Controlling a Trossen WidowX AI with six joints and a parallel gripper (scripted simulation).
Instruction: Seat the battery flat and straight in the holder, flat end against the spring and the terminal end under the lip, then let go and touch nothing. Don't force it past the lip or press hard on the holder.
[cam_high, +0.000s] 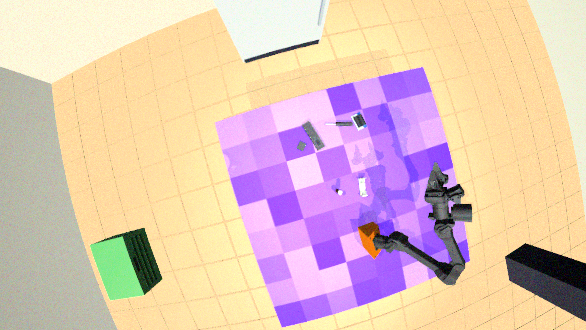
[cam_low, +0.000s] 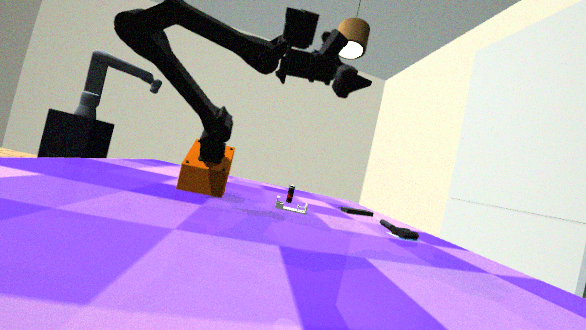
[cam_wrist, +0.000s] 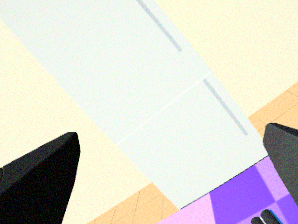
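My gripper (cam_high: 437, 169) (cam_low: 369, 82) (cam_wrist: 173, 137) is up high w/ fingers spread wide, nothing btwn them. Battery (cam_high: 339, 191) (cam_low: 291, 194) stands upright on the checked tabletop (cam_high: 287, 300) (cam_low: 150, 270) (cam_wrist: 192, 210), just beside the white holder (cam_high: 363, 186) (cam_low: 293, 209), not in it. Wrist cam shows neither, mostly the fridge (cam_high: 280, 25) (cam_low: 520, 150) (cam_wrist: 125, 95), so I'd be going down blind; need to re-aim first.

Main risk, I think: batt is tall & narrow, so one off-centre finger tips it & it rolls. Also, a wide finger could clip the holder & shove it, they're that close. Later, batt must go from upright to flat; tilt it wrong or swap ends & it'd jam on the lip, and pushing down could hurt the holder.

Batt: cylinder, dark w/ red band, prob. smooth, slippery sleeve. Holder: thin, open cradle w/ raised ends, looks like light plastic. Arm base (cam_high: 369, 245) (cam_low: 200, 180): orange block, flat-sided.
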